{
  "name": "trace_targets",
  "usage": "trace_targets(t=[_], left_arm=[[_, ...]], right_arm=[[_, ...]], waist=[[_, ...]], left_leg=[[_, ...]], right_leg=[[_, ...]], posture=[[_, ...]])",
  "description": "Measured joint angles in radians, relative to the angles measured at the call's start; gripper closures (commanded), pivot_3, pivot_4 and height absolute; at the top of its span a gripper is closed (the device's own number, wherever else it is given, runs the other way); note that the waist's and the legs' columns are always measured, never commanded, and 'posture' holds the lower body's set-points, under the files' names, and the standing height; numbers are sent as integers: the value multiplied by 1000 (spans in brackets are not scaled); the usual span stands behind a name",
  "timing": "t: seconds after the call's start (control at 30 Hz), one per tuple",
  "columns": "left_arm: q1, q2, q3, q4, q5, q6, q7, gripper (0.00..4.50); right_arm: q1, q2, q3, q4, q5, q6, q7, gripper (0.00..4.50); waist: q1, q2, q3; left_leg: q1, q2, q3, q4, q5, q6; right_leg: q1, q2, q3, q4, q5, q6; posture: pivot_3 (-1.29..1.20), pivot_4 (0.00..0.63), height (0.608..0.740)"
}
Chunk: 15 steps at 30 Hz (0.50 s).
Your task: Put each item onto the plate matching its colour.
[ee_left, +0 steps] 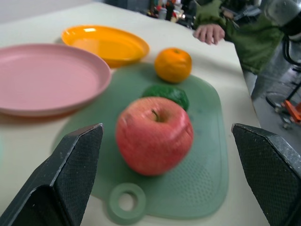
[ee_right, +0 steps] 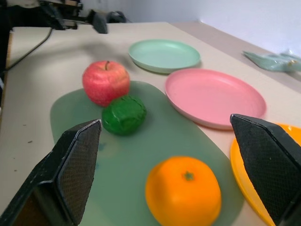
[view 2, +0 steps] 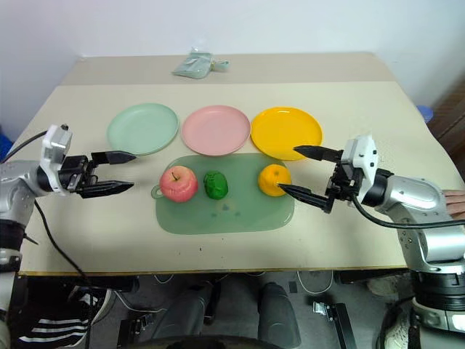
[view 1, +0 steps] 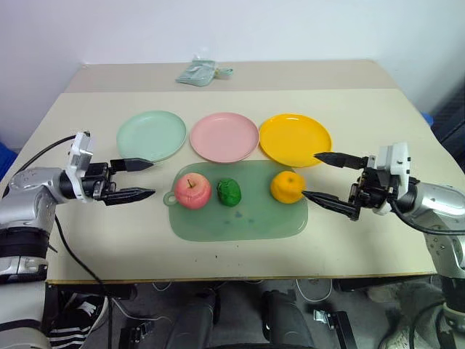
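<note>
Left eye view: on a beige worktop, a red apple, green vegetable and orange sit in a row on a translucent green mat. Behind it lie empty mint, pink and yellow-orange plates. Left gripper and right gripper flank the mat, fingers spread wide, holding nothing.

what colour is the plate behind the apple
Pink plate, clearest in the left eye view.
</note>
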Motion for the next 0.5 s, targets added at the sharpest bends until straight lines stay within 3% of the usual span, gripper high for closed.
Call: trace_targets(t=[0.5], left_arm=[[-38,-58,1,39,23,-71,0,0]], right_arm=[[-20,-2,11,13,-40,-5,-16,20]], waist=[[-1,0,0]], left_leg=[[0,1,1,0,0,1]], right_leg=[[-1,0,0,0,0,0]], posture=[[0,150,740]])
